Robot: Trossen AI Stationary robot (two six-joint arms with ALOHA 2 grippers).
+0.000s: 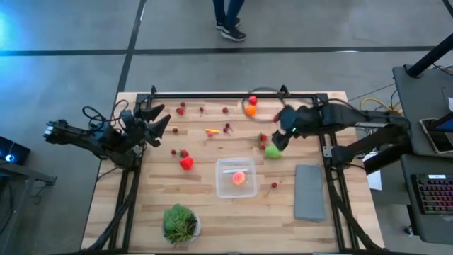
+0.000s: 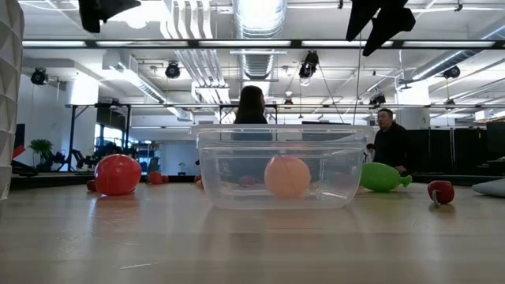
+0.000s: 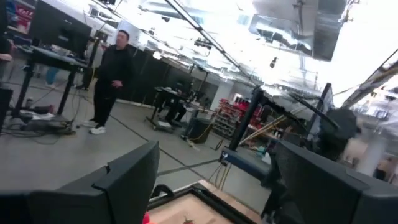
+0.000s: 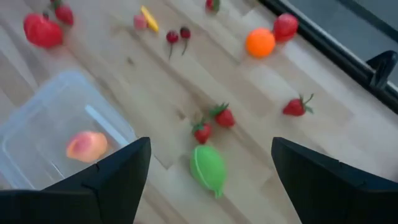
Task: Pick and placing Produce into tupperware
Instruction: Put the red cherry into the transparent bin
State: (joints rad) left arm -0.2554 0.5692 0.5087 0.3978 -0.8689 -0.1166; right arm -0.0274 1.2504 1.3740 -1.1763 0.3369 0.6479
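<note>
My left gripper (image 1: 157, 122) waits at the nine o'clock edge of the surface (image 1: 205, 212), its jaws spread wide with nothing between them. Just inward of it lies a big red fruit (image 1: 186, 163), and small red berries (image 1: 181, 109) are scattered toward twelve o'clock. At six o'clock on that side sits the leafy plant in its white bowl (image 1: 181, 223). The tupperware (image 1: 236, 177) rests near the middle of the surface, slightly toward six o'clock, and holds one peach-coloured piece (image 1: 239, 177) (the only produce inside). At about two o'clock from the container my right gripper (image 1: 282, 133) hovers with its jaws apart, empty, over the lime-green piece (image 4: 208, 168) and two strawberries (image 4: 213, 123). An orange (image 1: 250, 110) lies toward twelve o'clock. The grey slab (image 1: 310, 192) lies at four o'clock.
</note>
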